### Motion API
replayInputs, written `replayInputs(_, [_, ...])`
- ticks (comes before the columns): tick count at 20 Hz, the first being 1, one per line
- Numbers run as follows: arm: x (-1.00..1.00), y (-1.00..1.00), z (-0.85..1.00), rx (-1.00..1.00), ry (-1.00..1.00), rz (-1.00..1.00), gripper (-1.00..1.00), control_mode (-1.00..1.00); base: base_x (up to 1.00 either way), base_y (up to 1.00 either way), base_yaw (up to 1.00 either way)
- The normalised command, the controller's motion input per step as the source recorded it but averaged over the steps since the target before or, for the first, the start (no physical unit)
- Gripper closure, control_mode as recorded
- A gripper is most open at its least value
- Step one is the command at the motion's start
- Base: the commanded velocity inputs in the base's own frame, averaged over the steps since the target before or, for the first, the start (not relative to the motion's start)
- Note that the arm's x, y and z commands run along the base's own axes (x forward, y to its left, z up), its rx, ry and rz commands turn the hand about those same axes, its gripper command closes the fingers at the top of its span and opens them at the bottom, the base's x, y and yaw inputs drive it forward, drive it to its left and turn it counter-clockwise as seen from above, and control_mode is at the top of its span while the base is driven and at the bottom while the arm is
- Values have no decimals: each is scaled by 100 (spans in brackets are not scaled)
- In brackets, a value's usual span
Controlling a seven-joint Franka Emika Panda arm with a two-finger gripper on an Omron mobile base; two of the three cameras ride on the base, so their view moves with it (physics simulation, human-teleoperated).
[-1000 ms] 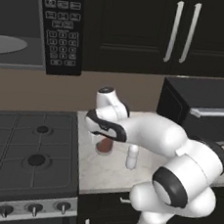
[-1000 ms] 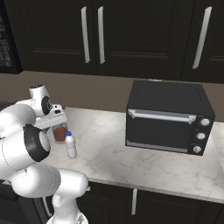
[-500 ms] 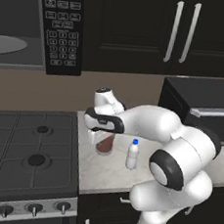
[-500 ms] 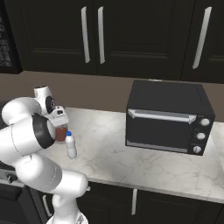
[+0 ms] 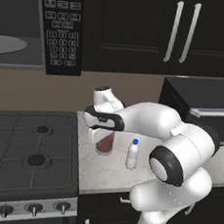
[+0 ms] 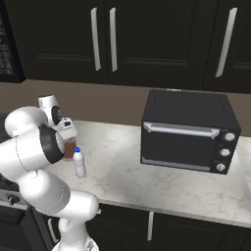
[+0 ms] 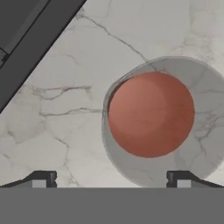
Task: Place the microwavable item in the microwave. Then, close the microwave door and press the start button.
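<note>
A: Left base view — where's the tumbler (image 5: 104, 144)?
B: On the marble counter (image 5: 102, 169) beside the stove (image 5: 27, 158), directly beneath the hand; white bottle (image 5: 132, 154) just right of it.
A: Right base view?
B: Tumbler (image 6: 69, 149) half hidden behind the arm, bottle (image 6: 79, 163) in front.
A: Hand view?
B: Gripper (image 7: 111, 178) spread wide, empty, looking straight down into the red liquid, fingertips (image 7: 43, 178) clear of the glass (image 7: 151, 116).

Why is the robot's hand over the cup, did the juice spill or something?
Nothing spilled. The glass tumbler stands upright on the marble counter, its reddish-brown liquid all inside. The open gripper hovers above it. The small white bottle stands upright beside it.
</note>
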Motion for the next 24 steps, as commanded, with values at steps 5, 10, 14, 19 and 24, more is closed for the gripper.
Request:
replayInputs(5, [28,0,11,0,0,6,-100,-100,0,0,0])
replayInputs(10, [56,9,-6,0,4,9,-100,-100,0,0,0])
replayInputs(14, [33,10,-33,0,8,9,-100,-100,0,0,0])
replayInputs(19, [-5,8,-27,0,1,6,-100,-100,0,0,0])
replayInputs(24, [-3,8,-27,-1,0,2,-100,-100,0,0,0])
